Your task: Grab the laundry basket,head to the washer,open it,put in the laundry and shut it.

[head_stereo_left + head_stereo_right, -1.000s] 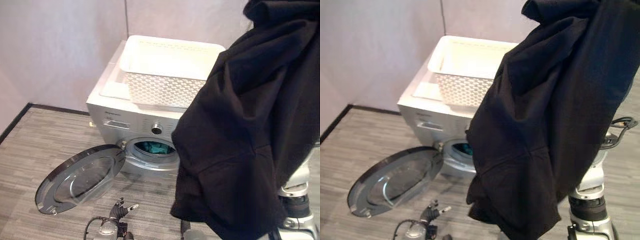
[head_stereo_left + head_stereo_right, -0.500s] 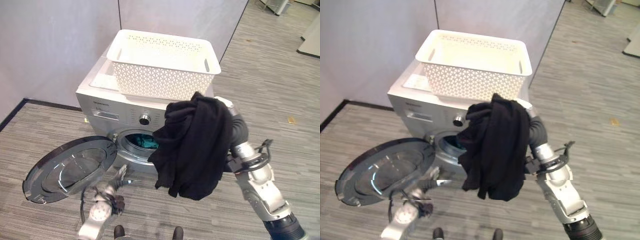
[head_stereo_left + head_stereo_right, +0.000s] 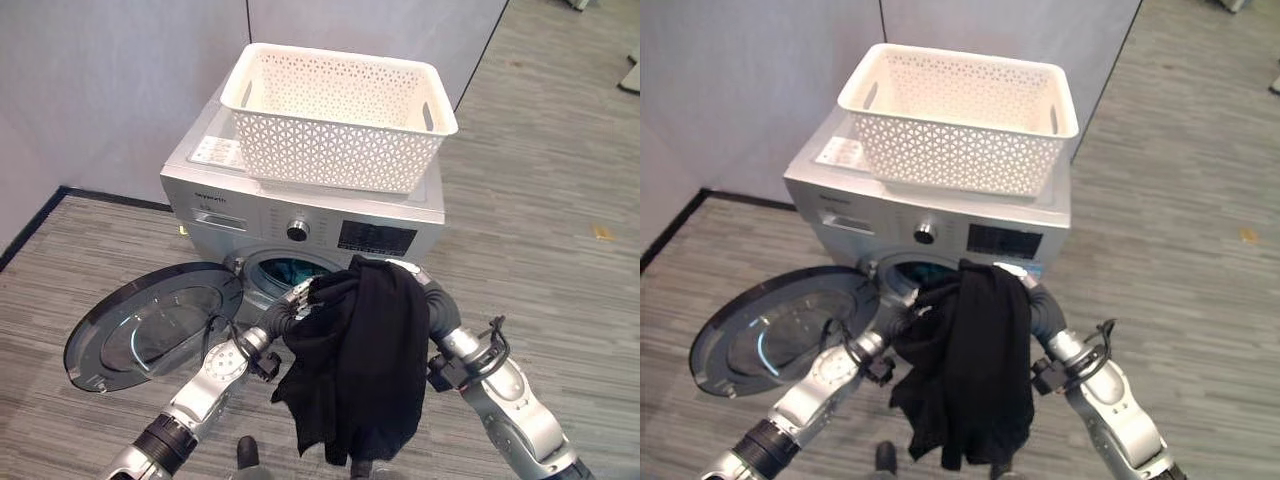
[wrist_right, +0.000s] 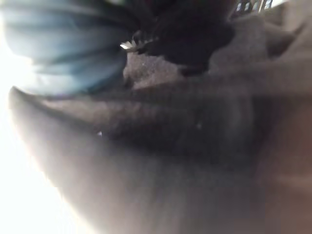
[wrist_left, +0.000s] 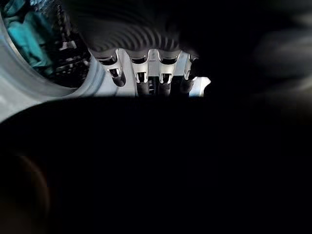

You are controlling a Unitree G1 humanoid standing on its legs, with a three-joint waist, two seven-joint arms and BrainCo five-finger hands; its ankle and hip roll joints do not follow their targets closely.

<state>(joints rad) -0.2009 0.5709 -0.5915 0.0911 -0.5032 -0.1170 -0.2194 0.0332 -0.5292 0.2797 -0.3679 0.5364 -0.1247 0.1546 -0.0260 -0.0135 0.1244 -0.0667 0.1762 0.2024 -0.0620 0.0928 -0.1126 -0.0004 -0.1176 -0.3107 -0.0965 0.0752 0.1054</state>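
Left eye view: we note the washer (image 3: 300, 215) against the wall, the white basket (image 3: 340, 115) on its top, its round door (image 3: 150, 325) swung wide open toward our left and lying low. Teal laundry (image 3: 290, 270) shows inside the drum. A black garment (image 3: 365, 370) hangs in front of the drum mouth, draped over the right hand (image 3: 405, 272), whose fingers it hides, so we cannot tell their state. The left hand (image 3: 300, 297) reaches up to the garment's upper left edge, just below the drum opening. Right eye view: same layout; the garment hangs between both arms, its hem well below the drum mouth. Left wrist view: the left hand's fingers (image 5: 141, 78) reach down over the top edge of the dark cloth, spread open, with the drum rim and teal laundry beside them. Right wrist view: dark cloth lies close against the ribbed cover; the fingers are not readable.
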